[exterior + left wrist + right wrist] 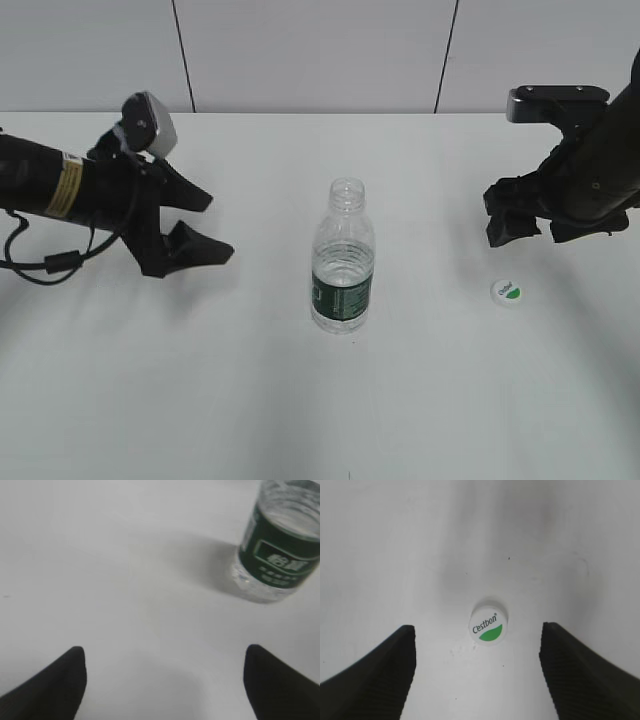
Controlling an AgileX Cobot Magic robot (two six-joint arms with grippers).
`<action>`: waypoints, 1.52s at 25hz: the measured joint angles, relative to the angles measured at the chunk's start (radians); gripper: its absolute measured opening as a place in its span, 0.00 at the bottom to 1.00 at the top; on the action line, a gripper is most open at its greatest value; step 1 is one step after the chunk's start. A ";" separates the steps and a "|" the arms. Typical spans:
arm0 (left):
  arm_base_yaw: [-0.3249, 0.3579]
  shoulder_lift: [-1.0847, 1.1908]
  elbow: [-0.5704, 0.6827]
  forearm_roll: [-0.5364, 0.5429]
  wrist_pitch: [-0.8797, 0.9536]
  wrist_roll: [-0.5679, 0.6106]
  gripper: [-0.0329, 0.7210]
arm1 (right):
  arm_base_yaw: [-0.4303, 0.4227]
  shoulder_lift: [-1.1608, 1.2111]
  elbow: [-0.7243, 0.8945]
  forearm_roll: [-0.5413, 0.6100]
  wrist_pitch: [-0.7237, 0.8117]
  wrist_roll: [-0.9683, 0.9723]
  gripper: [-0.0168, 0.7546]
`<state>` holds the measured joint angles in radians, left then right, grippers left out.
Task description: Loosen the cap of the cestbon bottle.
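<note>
Clear cestbon bottle [342, 262] stands upright, neck up, uncapped; cap [507, 292] lies flat beneath the spread right gripper [530, 226]; left gripper [200, 222] spread.

"Cestbon" on cap [489, 625]; bottle label [280, 560] print seemingly illegible.

White table and panelled wall

A plain white table [200, 400] is seen filling most of the exterior view, marked by soft grey shadows and a tiny dark speck near the front edge. Behind it, a pale grey wall [310, 50] is divided into panels by two thin dark vertical seams.
</note>
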<state>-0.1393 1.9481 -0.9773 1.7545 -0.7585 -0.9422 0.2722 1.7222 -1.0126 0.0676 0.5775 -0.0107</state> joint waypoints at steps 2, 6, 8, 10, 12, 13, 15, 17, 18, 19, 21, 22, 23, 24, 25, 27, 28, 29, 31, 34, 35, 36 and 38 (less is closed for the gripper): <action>0.010 -0.049 0.000 0.001 0.057 -0.051 0.79 | 0.000 0.000 0.000 0.000 0.008 -0.001 0.79; 0.016 -0.139 0.000 0.004 0.223 -0.176 0.78 | 0.000 -0.006 0.000 0.001 0.028 -0.001 0.79; 0.016 -0.171 0.000 0.004 0.320 -0.239 0.78 | 0.000 -0.028 0.000 0.001 0.029 0.000 0.79; 0.016 -0.194 0.000 0.005 0.428 -0.296 0.78 | 0.000 -0.067 -0.002 0.001 0.029 0.000 0.78; 0.016 -0.212 0.000 0.004 0.508 -0.365 0.78 | 0.000 -0.106 -0.011 -0.003 0.029 0.000 0.78; 0.016 -0.220 0.000 0.004 0.530 -0.401 0.77 | 0.000 -0.127 -0.018 -0.008 0.028 0.000 0.78; 0.017 -0.230 0.001 -0.001 0.582 -0.457 0.75 | 0.000 -0.164 -0.034 -0.037 0.027 -0.001 0.78; 0.017 -0.238 0.001 -0.023 0.612 -0.485 0.73 | 0.000 -0.200 -0.045 -0.068 0.026 -0.001 0.78; 0.017 -0.239 0.001 -0.043 0.625 -0.491 0.72 | 0.000 -0.213 -0.052 -0.085 0.026 -0.001 0.78; 0.017 -0.239 0.001 -0.074 0.637 -0.496 0.71 | 0.000 -0.228 -0.056 -0.109 0.026 -0.001 0.78; 0.017 -0.239 0.001 -0.148 0.678 -0.500 0.71 | 0.000 -0.255 -0.070 -0.147 0.027 0.001 0.78; 0.017 -0.239 0.001 -0.187 0.693 -0.501 0.70 | 0.000 -0.269 -0.075 -0.162 0.026 0.001 0.78; 0.017 -0.239 0.001 -0.243 0.714 -0.501 0.70 | 0.000 -0.282 -0.079 -0.169 0.026 0.001 0.78; 0.018 -0.239 0.001 -0.302 0.735 -0.501 0.70 | 0.000 -0.293 -0.084 -0.173 0.026 0.001 0.78; 0.021 -0.239 0.001 -0.348 0.747 -0.502 0.70 | 0.000 -0.302 -0.088 -0.177 0.026 0.001 0.78; 0.036 -0.239 0.001 -0.431 0.764 -0.502 0.70 | 0.000 -0.317 -0.090 -0.179 0.026 0.004 0.78; 0.043 -0.239 0.001 -0.467 0.782 -0.503 0.69 | 0.000 -0.322 -0.090 -0.179 0.027 0.005 0.78; 0.050 -0.239 0.001 -0.486 0.804 -0.503 0.69 | 0.000 -0.325 -0.090 -0.179 0.027 0.011 0.78; 0.064 -0.239 0.001 -0.524 0.875 -0.499 0.69 | 0.000 -0.327 -0.090 -0.179 0.033 0.011 0.78; 0.095 -0.239 0.001 -0.593 0.978 -0.497 0.69 | 0.000 -0.327 -0.090 -0.179 0.043 0.011 0.78; 0.113 -0.239 0.001 -0.652 0.993 -0.497 0.69 | 0.000 -0.328 -0.090 -0.179 0.047 0.011 0.78; 0.140 -0.239 0.001 -0.719 1.000 -0.497 0.69 | 0.000 -0.328 -0.090 -0.179 0.049 0.022 0.78; 0.199 -0.239 0.001 -0.918 1.001 -0.498 0.69 | 0.000 -0.328 -0.090 -0.179 0.050 0.036 0.78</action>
<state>0.0602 1.7088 -0.9763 0.8370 0.2422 -1.4400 0.2722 1.3944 -1.1030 -0.1113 0.6278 0.0249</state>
